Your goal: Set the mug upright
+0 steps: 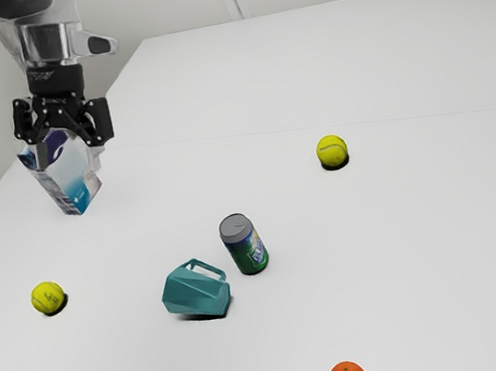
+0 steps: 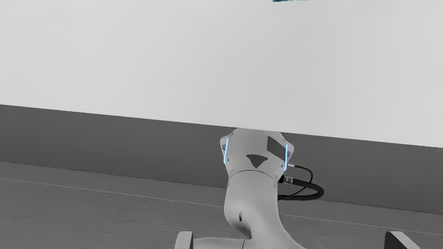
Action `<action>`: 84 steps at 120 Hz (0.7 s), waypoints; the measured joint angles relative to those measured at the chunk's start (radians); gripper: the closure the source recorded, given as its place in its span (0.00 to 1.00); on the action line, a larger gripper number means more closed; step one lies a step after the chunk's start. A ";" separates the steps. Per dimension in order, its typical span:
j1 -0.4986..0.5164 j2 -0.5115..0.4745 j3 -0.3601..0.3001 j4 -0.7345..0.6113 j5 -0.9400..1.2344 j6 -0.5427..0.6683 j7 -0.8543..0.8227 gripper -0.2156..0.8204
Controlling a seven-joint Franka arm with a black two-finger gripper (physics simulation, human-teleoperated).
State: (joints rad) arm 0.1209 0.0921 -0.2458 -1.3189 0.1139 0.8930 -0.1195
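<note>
Mug (image 1: 196,295) on its side

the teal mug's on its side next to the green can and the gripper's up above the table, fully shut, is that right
Not quite: the gripper is open, as the wrist view shows with its fingers wide apart. It is up above the table, and the teal mug lies on its side next to the green can.
</note>
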 joint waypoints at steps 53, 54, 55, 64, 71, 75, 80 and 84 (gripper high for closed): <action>-0.054 -0.078 0.460 -0.628 -0.490 0.753 0.180 0.21; -0.042 -0.076 0.461 -0.640 -0.509 0.764 0.190 0.21; -0.029 -0.074 0.461 -0.651 -0.527 0.775 0.199 0.21; 0.074 -0.056 0.464 -0.757 -0.685 0.860 0.291 0.21; 0.131 -0.037 0.465 -0.826 -0.780 0.916 0.363 0.21; 0.138 -0.019 0.465 -0.844 -0.822 0.942 0.401 0.21; 0.110 0.003 0.464 -0.856 -0.868 0.969 0.447 0.21; 0.070 0.016 0.464 -0.868 -0.902 0.988 0.482 0.21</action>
State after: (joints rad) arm 0.1911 0.1076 0.2178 -2.1873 -0.7879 1.8811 0.3622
